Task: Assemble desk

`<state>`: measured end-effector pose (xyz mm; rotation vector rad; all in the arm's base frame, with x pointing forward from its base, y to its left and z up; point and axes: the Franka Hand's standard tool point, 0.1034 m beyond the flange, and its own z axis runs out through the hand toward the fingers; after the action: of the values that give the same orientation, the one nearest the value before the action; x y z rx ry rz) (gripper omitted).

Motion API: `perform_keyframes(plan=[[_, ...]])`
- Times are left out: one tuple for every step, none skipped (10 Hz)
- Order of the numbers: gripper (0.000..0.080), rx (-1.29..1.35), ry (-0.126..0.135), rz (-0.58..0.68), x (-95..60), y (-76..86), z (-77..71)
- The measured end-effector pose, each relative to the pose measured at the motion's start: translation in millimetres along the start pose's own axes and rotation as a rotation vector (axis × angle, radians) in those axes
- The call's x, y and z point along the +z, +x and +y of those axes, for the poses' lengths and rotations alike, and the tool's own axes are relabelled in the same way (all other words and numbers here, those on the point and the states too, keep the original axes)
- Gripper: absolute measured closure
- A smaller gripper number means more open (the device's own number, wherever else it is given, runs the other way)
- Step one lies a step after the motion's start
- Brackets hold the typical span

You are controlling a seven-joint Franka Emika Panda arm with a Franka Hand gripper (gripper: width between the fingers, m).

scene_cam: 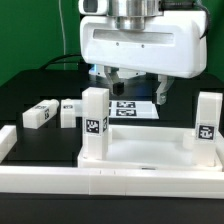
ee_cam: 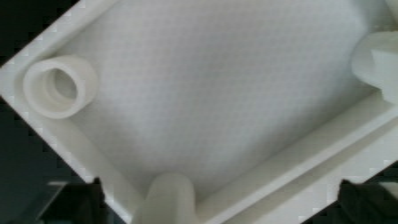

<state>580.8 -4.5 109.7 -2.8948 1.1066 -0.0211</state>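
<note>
White plastic rectangular tray-like desk panel w/ raised rim lies flat, hollow side up, at front of the black tabletop, toward exterior view's right, its near edge just beside a long white border rail. Two white square block legs stand upright on it: left upright leg at the panel's end on exterior view's left, right upright leg at the end on exterior view's right. Each shows a black-and-white square tag facing the cam. Two more white block legs lie loose on the tabletop, to exterior view's left of the desk panel & apart from it: outer loose leg and inner loose leg, just beside each other; can't tell if touching. A second white rail sits at the far left of the exterior view. Behind the desk panel, the flat white marker board w/ printed black tags lies on the tabletop. Tool hangs above the desk panel & clear of it, under its big white housing; fingers spread, nothing betw. them. Wrist view: desk panel's inner face fills most of the pic, rim along its edges, one round raised socket near a corner, reading as a ring w/ a hole, & a second socket cut by the frame edge. Tool's fingers show dark at the bottom corners there.
</note>
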Motion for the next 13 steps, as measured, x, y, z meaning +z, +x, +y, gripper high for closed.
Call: perform_keyframes(plan=[[0.0150,0.002,0.000,0.000,0.1,0.7,0.9],[0.0150,0.001,-0.001,0.000,0.6,0.2,0.6],[0.0150,0.001,-0.002,-0.001,1.0,0.1,0.7],[0.0150,0.001,-0.002,-0.001,1.4,0.0,0.8],[0.0150,0.001,-0.003,-0.002,1.9,-0.1,1.0],[0.0150,0.001,-0.003,-0.002,2.3,-0.7,1.1],[0.0150,0.079,0.005,0.011,6.1,-7.5,3.0],[0.0150,0.114,0.008,0.010,13.3,-17.4,8.1],[0.0150,0.114,0.005,0.004,12.1,-16.4,7.1],[0.0150,0.112,0.008,0.007,11.4,-15.1,5.8],[0.0150,0.165,0.010,0.003,12.5,-16.6,5.3],[0.0150,0.209,0.014,-0.001,13.1,-17.6,4.4],[0.0150,0.295,0.019,-0.008,14.0,-18.9,3.8]])
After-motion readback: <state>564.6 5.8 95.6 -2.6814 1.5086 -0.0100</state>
